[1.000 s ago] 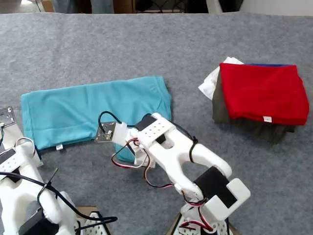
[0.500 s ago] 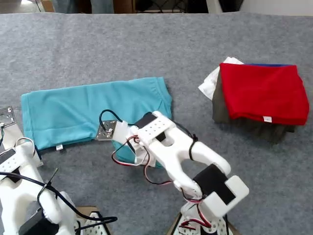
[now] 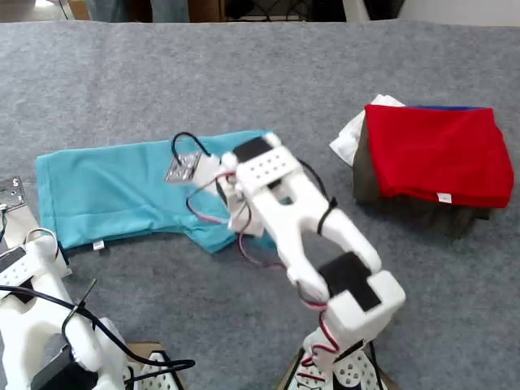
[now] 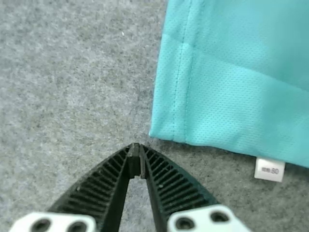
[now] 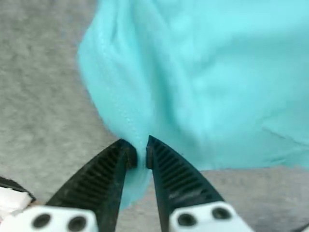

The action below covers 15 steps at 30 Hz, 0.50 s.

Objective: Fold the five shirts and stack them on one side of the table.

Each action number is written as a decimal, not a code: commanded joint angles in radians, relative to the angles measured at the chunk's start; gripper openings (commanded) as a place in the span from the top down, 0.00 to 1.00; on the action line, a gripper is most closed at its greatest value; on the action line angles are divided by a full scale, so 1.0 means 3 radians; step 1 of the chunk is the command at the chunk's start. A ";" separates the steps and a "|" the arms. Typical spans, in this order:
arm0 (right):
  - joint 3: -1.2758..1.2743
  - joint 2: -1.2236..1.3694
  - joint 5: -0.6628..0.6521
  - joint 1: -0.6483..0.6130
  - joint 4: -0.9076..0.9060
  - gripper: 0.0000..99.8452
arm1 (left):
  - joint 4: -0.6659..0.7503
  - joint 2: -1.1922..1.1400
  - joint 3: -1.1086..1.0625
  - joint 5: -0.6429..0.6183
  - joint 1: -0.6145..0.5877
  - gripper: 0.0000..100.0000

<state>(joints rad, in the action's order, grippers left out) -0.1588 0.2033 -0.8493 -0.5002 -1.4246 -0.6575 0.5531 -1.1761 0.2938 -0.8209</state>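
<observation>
Right tool (image 5: 139,151) tight on teal shirt (image 5: 203,72)

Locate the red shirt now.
High view: the red shirt lies folded atop the stack on the right side of the table, well apart from the teal shirt spread out at left.

We see a teal shirt (image 4: 231,96) of matt mesh cloth, a worktop (image 4: 67,72) of fuzzy felt, a left pincer (image 4: 136,151) of ribbed plastic.
</observation>
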 commanded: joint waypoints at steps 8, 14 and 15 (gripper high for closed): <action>0.1716 0.0974 -0.0629 0.0087 -0.0225 0.99 | 0.0031 0.0056 0.0008 0.0036 0.0043 0.97; 0.2422 0.1491 -0.0650 0.0087 -0.0220 0.98 | 0.0031 0.0056 0.0008 0.0036 0.0043 0.97; 0.2534 0.1562 -0.0650 0.0087 -0.0215 0.98 | 0.0031 0.0056 0.0008 0.0036 0.0043 0.97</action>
<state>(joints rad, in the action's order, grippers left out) 0.4810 0.6483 -1.0349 -0.4833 -1.4876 -0.6575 0.5531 -1.1761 0.2938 -0.8209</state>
